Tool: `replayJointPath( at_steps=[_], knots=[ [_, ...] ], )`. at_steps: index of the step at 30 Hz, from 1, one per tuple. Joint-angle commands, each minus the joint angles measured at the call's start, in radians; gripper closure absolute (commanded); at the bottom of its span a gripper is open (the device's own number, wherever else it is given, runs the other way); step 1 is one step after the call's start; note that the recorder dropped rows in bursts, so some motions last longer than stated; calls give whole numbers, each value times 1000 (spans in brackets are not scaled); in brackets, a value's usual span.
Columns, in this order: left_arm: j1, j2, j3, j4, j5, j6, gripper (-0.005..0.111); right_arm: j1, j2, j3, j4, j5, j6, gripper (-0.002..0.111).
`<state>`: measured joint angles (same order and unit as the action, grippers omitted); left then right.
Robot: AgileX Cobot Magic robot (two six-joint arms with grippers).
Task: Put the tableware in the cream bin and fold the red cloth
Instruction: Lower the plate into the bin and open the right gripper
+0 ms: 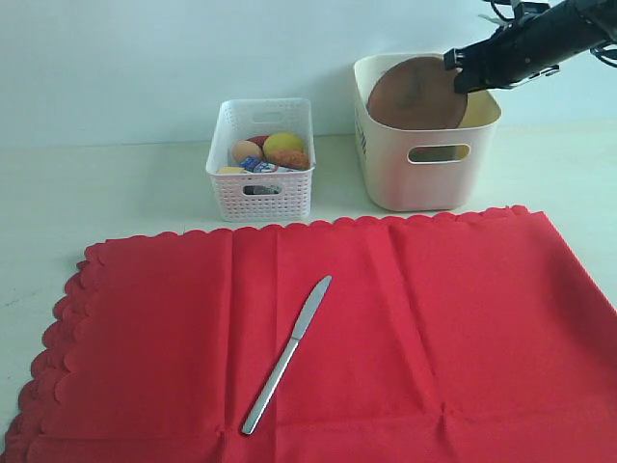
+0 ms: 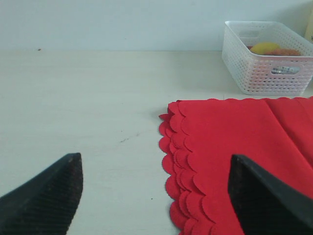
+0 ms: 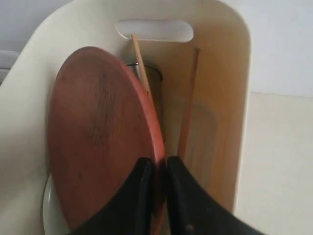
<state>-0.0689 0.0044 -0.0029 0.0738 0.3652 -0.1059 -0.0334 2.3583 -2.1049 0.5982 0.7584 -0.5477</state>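
Progress check: I'd say we're a bit past halfway on the clearing and nowhere on the folding. The red cloth lies spread flat over the bench, not folded at all, and the knife lies on it, a little left of centre, so that one has yet to go in. Behind the cloth, the white basket has the food in it, not our problem. Right of that, the cream bin already has the chopsticks leaning inside, and the brown plate is standing on edge, partly down in it. There may be a cup behind the plate, hard to tell.

Arms: the left fingers are spread wide with nothing between them, hovering well above the bench by the cloth's left scalloped edge. The right arm reaches in from the upper right over the bin, and the right fingers are pinched tight on the plate's rim.
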Motion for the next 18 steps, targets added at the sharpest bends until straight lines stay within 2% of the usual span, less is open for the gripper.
replayJointPath(
  at_steps=[1,8,11,18],
  knots=[
    [-5,-4,3,1,-11,-2,29,-1,-5,-9,-5,34,-7,88],
    [-5,-4,3,1,-11,-2,29,-1,-11,-9,-14,64,7,47],
    [-5,-4,3,1,-11,-2,29,-1,-36,-9,-14,88,32,35],
    [-5,-4,3,1,-11,-2,29,-1,-133,-9,-14,204,90,36]
  ],
)
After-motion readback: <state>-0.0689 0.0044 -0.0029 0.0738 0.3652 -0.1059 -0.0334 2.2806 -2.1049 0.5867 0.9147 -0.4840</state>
